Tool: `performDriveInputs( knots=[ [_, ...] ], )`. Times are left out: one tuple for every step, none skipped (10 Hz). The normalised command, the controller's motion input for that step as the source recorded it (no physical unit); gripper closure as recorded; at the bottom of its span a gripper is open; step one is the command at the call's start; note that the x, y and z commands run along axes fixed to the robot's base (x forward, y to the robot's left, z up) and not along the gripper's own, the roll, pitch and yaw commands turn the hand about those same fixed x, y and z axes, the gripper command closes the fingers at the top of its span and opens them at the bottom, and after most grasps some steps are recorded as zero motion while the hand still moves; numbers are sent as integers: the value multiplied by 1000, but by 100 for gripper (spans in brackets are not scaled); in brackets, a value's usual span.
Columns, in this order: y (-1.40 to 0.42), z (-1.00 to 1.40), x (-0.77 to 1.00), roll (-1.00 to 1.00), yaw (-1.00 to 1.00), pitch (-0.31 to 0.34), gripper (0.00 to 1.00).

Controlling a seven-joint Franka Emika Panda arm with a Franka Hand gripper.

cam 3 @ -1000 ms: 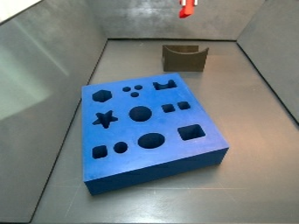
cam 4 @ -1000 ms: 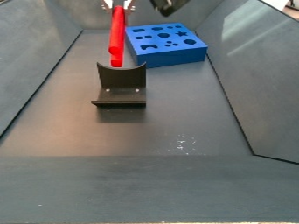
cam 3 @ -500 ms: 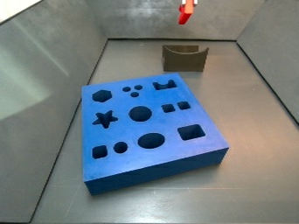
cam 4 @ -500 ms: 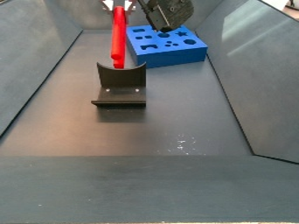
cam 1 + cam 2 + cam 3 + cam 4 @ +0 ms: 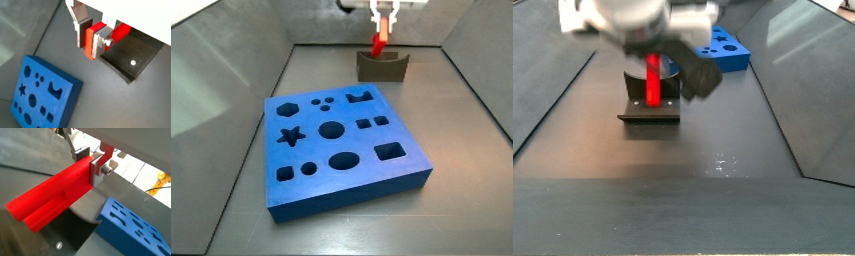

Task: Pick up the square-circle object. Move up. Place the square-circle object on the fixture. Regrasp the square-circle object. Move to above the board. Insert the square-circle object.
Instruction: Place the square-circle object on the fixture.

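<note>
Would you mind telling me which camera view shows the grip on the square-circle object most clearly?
A wrist view shows it best: the gripper has its silver fingers clamped on one end of the square-circle object. The other wrist view sees it end-on between the fingers. In both side views it hangs over the fixture, partly hidden.

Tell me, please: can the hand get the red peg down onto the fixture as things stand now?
Probably yes. The hand is shut on the red peg, which hangs just above the fixture. Nothing shows between them in both side views; the board lies apart.
</note>
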Motion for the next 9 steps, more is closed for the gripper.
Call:
performDriveInputs(
  knots=[
    [135,-1000,183,-242,-216,64,100],
    [131,-1000,189,-181,-203,26,100],
    [143,-855,164,-142,-183,-8,100],
    [173,-815,132,-117,-169,-33,100],
    [186,-816,120,-112,-161,-39,100],
    [185,-811,122,-117,-160,-42,100],
    [179,-810,120,-117,-137,-40,100],
    [175,-813,115,-117,-114,-37,100],
    [174,-815,107,-118,-97,-35,100]
  ],
)
